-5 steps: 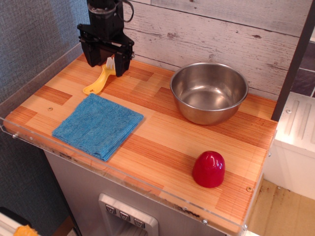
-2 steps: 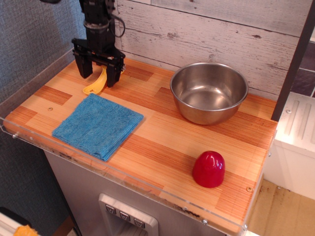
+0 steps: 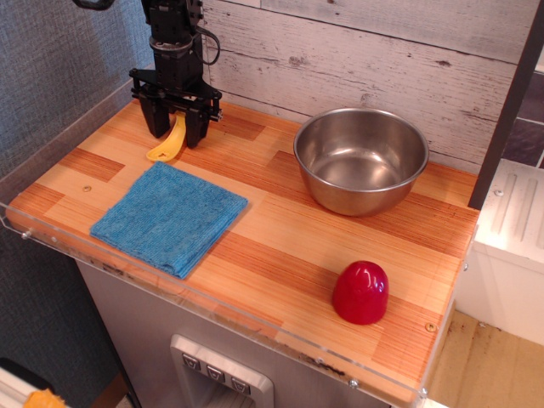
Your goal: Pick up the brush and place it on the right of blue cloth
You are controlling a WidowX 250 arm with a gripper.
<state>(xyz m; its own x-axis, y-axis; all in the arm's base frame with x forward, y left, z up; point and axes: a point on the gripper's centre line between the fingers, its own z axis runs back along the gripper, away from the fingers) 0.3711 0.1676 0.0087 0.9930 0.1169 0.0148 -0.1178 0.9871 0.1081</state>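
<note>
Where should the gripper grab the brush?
Across the narrow neck of the brush, from straight above. It lies flat with the rounded handle end toward the cloth, so only the thin sides offer purchase. The gripper already straddles that part; whether it has closed is unclear.

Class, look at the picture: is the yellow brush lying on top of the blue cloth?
No, the brush lies on the wooden table behind the blue cloth.
</note>
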